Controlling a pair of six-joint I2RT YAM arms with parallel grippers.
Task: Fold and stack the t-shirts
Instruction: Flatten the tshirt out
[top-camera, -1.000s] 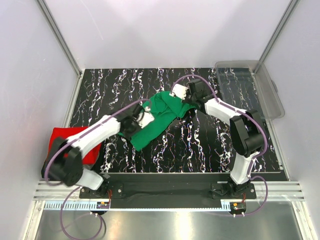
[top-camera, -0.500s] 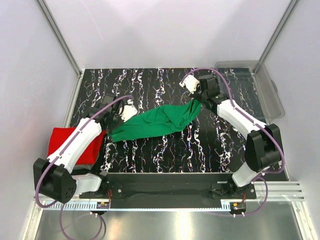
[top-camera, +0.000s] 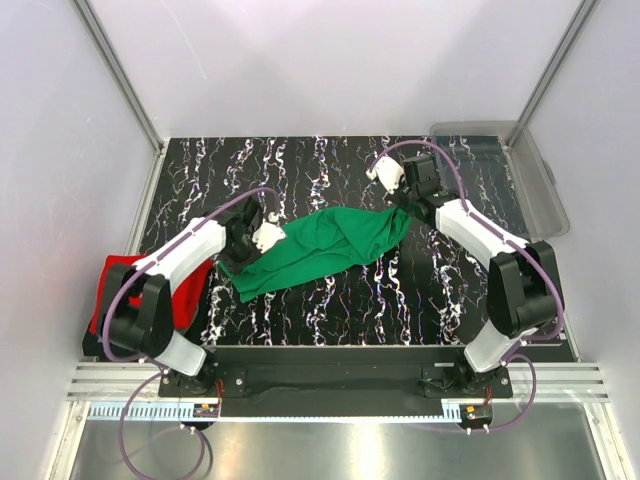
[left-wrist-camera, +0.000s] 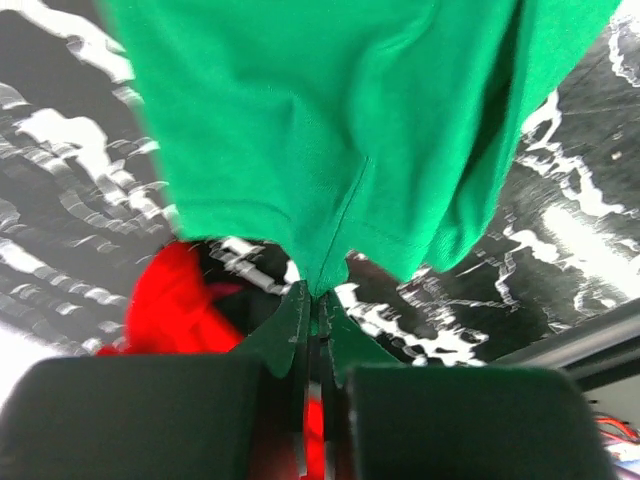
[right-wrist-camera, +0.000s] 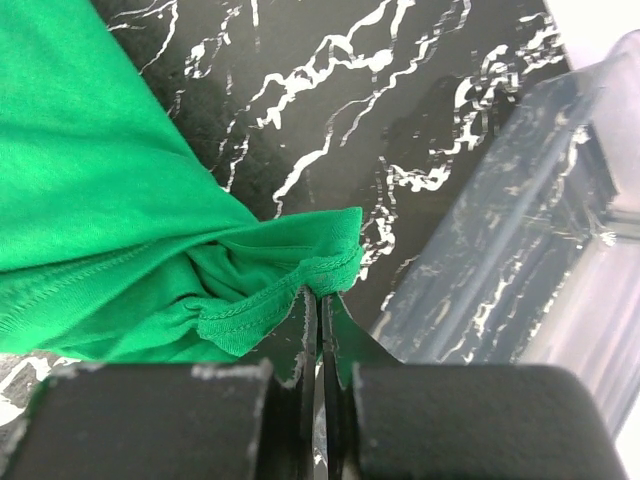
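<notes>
The bright green t-shirt (top-camera: 320, 248) hangs stretched between my two grippers over the middle of the table. My left gripper (top-camera: 252, 243) is shut on its left hem (left-wrist-camera: 322, 268). Its right corner (right-wrist-camera: 335, 268) is pinched in my right gripper (top-camera: 398, 204), which is also shut. A red t-shirt (top-camera: 128, 285) lies folded at the table's left edge, partly under my left arm; it shows as a red blur (left-wrist-camera: 170, 300) in the left wrist view. No grey t-shirt is in view.
A clear plastic bin (top-camera: 510, 170) stands at the back right corner, close behind my right gripper; its wall (right-wrist-camera: 520, 250) fills the right of the right wrist view. The black marbled table (top-camera: 300, 170) is walled by white panels on three sides.
The two grippers first drew apart, pulling the bunched green t-shirt out into a long band. My left gripper has since come back a little toward the centre, and the cloth sags slightly.
</notes>
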